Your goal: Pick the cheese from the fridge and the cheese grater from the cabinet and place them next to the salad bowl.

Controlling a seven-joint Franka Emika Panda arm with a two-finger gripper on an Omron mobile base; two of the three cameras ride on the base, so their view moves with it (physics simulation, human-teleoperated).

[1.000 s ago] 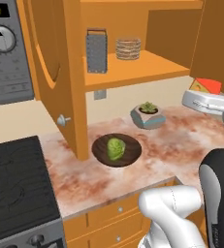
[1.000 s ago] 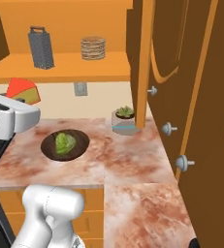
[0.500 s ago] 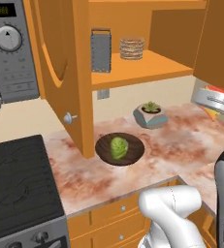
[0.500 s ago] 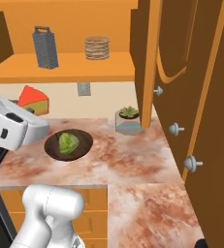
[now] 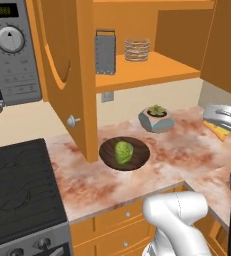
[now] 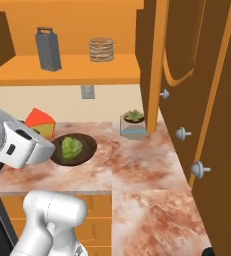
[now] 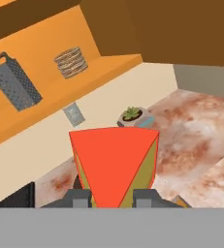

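1. Cheese sits clamped between the gripper fingers, held above the counter near the salad bowl.
2. Released from height, the wedge could tumble into the bowl's greens.
3. Cheese grater waits on the cabinet shelf; a wide swing risks the open door.

Cheese cut off below, hiding most of gripper; salad bowl partly behind arm; microwave cropped at left.

tool clamped on cheese
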